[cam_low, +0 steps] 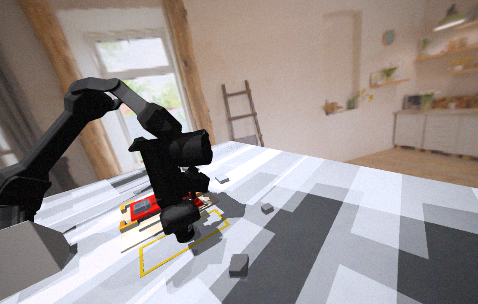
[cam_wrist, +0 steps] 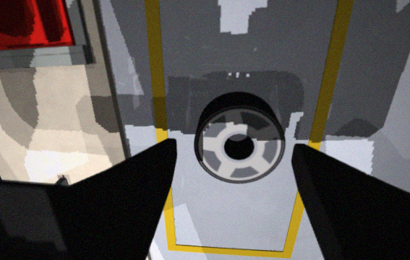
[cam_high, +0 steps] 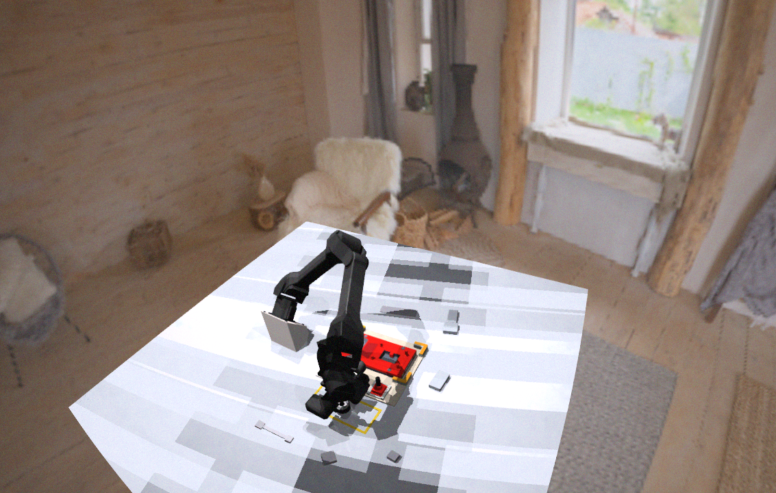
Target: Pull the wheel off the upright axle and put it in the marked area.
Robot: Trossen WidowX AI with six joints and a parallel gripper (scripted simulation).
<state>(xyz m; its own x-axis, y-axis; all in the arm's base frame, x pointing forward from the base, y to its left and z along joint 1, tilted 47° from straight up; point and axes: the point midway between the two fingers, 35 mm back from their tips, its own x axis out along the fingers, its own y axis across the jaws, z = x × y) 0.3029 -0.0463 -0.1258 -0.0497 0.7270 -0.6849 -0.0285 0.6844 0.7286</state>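
The wheel [cam_wrist: 239,142] is lying inside the yellow outline [cam_wrist: 329,72] on the surface [cam_wrist: 226,213]; the hand [cam_wrist: 231,159] is spreading apart, fingers not touching it.

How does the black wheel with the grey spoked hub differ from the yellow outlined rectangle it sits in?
The black wheel with the grey spoked hub is round and raised; the yellow outlined rectangle is flat and straight-edged. The wheel is small; the rectangle encloses it with room around. Only the wheel lies between the open gripper's fingers.
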